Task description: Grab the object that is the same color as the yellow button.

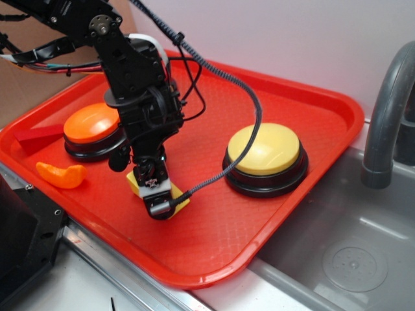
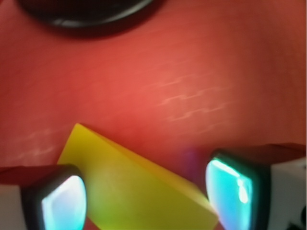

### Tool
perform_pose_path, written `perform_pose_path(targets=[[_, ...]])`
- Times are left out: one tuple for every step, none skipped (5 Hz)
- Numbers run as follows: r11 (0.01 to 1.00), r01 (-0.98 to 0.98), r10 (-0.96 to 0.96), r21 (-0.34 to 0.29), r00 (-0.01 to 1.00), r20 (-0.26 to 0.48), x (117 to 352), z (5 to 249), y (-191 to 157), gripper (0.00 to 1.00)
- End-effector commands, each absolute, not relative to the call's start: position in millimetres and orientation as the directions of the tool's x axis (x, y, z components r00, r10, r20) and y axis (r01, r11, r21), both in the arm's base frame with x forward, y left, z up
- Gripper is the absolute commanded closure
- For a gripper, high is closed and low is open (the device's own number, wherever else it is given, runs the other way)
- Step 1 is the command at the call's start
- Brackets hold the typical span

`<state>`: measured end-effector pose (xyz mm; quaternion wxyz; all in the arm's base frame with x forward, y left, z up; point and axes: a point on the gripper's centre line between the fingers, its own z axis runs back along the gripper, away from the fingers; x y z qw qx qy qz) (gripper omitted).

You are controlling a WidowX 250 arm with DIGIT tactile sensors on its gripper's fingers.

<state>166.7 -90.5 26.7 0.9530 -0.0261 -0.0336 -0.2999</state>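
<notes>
The claw (image 1: 154, 188) is down at the lower middle of the red tray (image 1: 311, 116), its fingers (image 2: 62, 203) spread apart on either side of the yellow wedge (image 2: 139, 191) — whether they touch it cannot be told. The yellow button (image 1: 266, 152) sits right of centre, the orange button (image 1: 93, 124) at left.
</notes>
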Motion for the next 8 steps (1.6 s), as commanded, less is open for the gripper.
perform_pose_path(targets=[[0.710, 0.703, -0.700, 0.030, 0.700, 0.141, 159, 64, -90, 0.00], [0.682, 0.731, -0.726, 0.032, 0.670, 0.153, 158, 83, -80, 0.00], [0.585, 0.807, -0.806, 0.076, 0.568, 0.166, 156, 83, -69, 0.00], [0.449, 0.880, -0.892, 0.154, 0.432, 0.135, 155, 69, -71, 0.00], [0.423, 0.894, -0.905, 0.151, 0.409, 0.117, 152, 56, -71, 0.00], [0.443, 0.892, -0.894, 0.093, 0.432, 0.122, 148, 42, -68, 0.00], [0.436, 0.898, -0.898, 0.064, 0.428, 0.100, 147, 32, -70, 0.00], [0.433, 0.900, -0.900, 0.049, 0.429, 0.083, 155, 24, -77, 0.00]])
